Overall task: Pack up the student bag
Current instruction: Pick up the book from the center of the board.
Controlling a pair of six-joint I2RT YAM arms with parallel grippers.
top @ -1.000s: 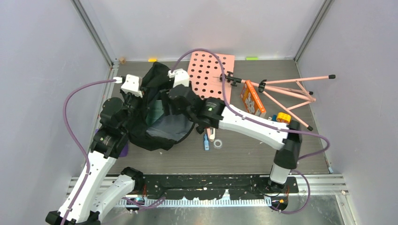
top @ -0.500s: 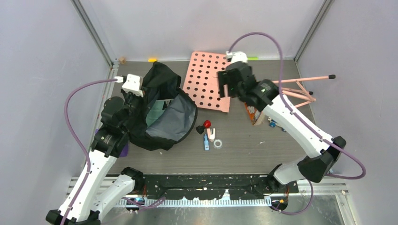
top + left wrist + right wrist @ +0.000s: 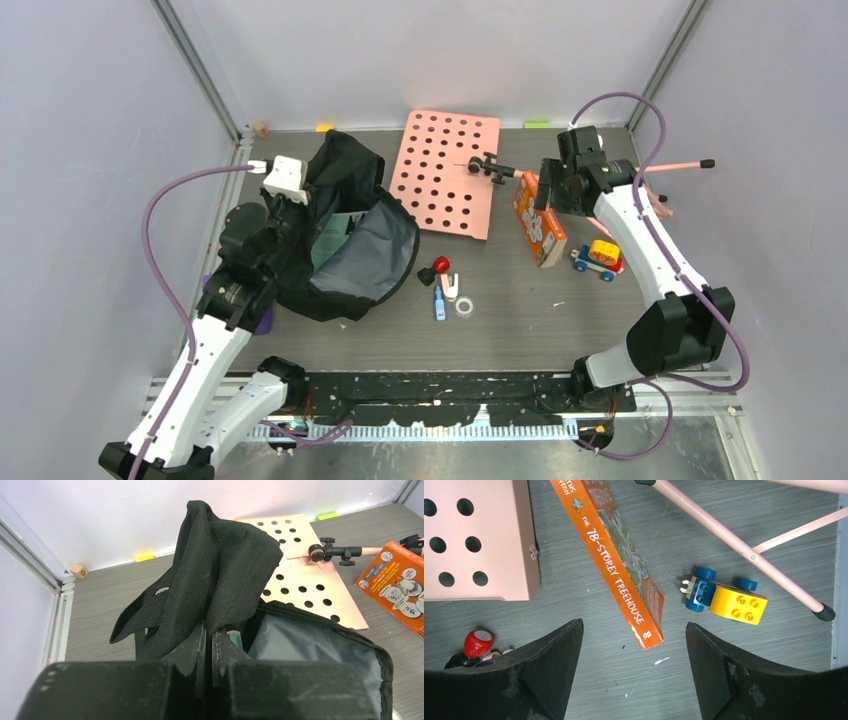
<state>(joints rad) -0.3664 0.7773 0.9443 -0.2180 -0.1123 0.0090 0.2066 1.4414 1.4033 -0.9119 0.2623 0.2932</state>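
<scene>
Grey wood-grain table [image 3: 520, 330], matte, boxed in by pale lilac walls [image 3: 430, 60] and aluminium posts.

1. student bag [image 3: 345, 245]: at the far left of the table, against the left arm. Coarse black woven fabric, soft and slumped. The rounded flap stands raised, and the zip-edged mouth gapes toward the table's middle, showing smooth grey lining. A pale greenish flat thing lies inside, perhaps a booklet; the view is too dim to be sure.
2. left gripper [image 3: 208, 639]: black fingers pressed together, pinching a fold of the bag's upper fabric.
3. right gripper [image 3: 634, 628]: dark wedge-shaped fingers spread wide with nothing held, hovering above the paperback's near end.
4. paperback [image 3: 537, 218]: orange, glossy, rectangular, spine lettered "The 78-Storey Treehouse". It lies right of centre, just beside the board.
5. perforated board [image 3: 445, 170]: salmon pink, rigid and flat, with rows of round holes; far centre.
6. tripod stand [image 3: 640, 190]: thin pink tubes with black rubber feet and clamps; far right.
7. toy car [image 3: 598, 258]: yellow studded brick on a blue chassis with blue wheels, just right of the paperback.
8. red-capped piece [image 3: 440, 264] and white ring [image 3: 464, 306]: mid-table, near the bag's mouth.

Change: a second ago the right arm stretched across the bag's mouth. It then passed over the board and now hangs at the far right. The left arm and the bag are as before.
</scene>
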